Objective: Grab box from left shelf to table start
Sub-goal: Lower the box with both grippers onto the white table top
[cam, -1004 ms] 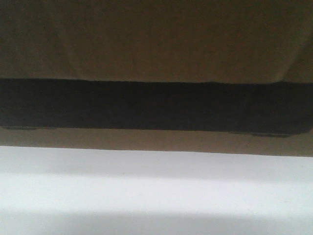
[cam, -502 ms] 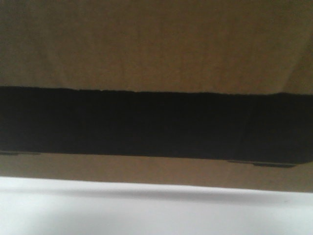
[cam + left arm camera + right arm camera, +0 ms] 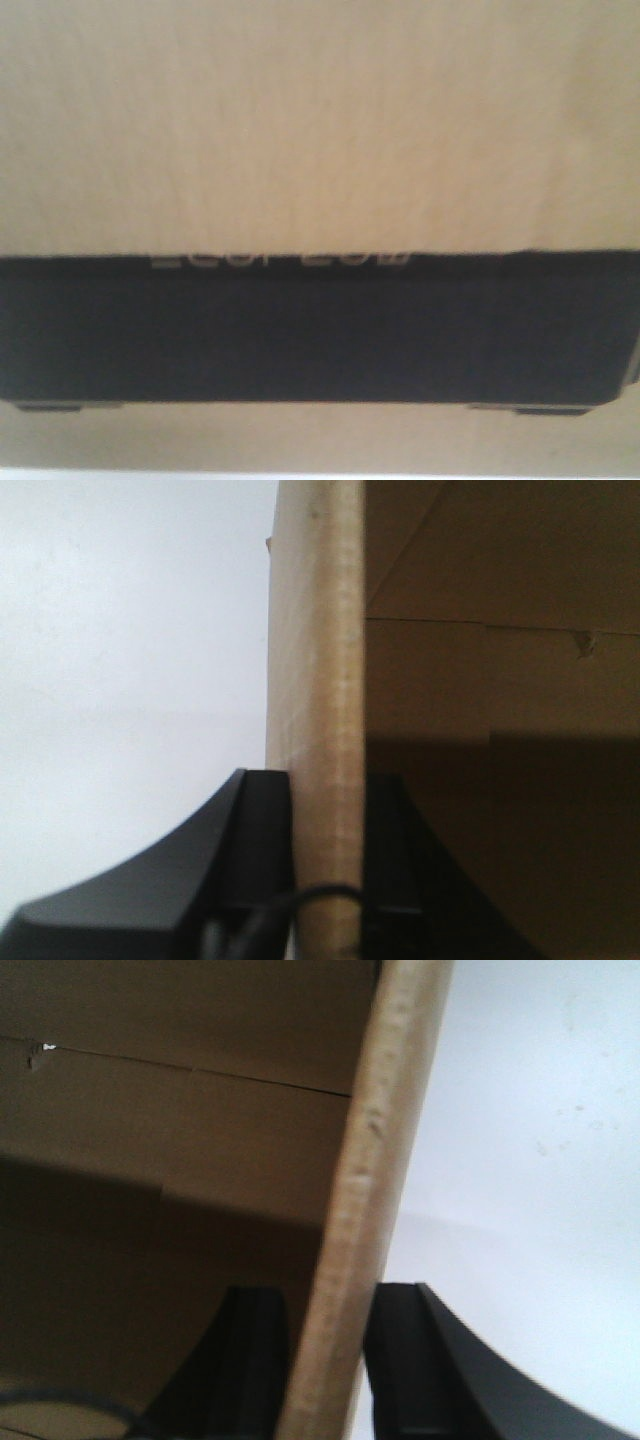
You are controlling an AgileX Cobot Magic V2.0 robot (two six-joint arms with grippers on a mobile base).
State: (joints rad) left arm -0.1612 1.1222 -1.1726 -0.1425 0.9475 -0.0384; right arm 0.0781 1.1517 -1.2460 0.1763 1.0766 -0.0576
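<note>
1. The box point(image 3: 320, 130) fills the front view from edge to edge: brown corrugated cardboard above, a wide black printed panel point(image 3: 320, 330) below, and a narrower strip of cardboard under that.
2. Pale lettering sits at the panel's top edge, cut off and too blurred to read.
3. A thin sliver of the pale worktop point(image 3: 320, 476) shows along the bottom edge of the front view, just under the box; whether the box rests on it cannot be told.
4. In the left wrist view the left gripper point(image 3: 325, 880) has one black finger point(image 3: 250, 850) on the outer face of an upright cardboard wall and the other on the shadowed inner side, both pressed against the wall.
5. To the left of that wall lies plain white-grey worktop point(image 3: 130, 680); to the right is the box's interior with a flap seam.
6. In the right wrist view the right gripper point(image 3: 325, 1360) pinches the opposite wall the same way, fingers point(image 3: 400, 1350) tight on either face.
7. The worktop point(image 3: 530, 1140) beyond that wall bears a few faint specks.
8. The shelf is in none of the views.
</note>
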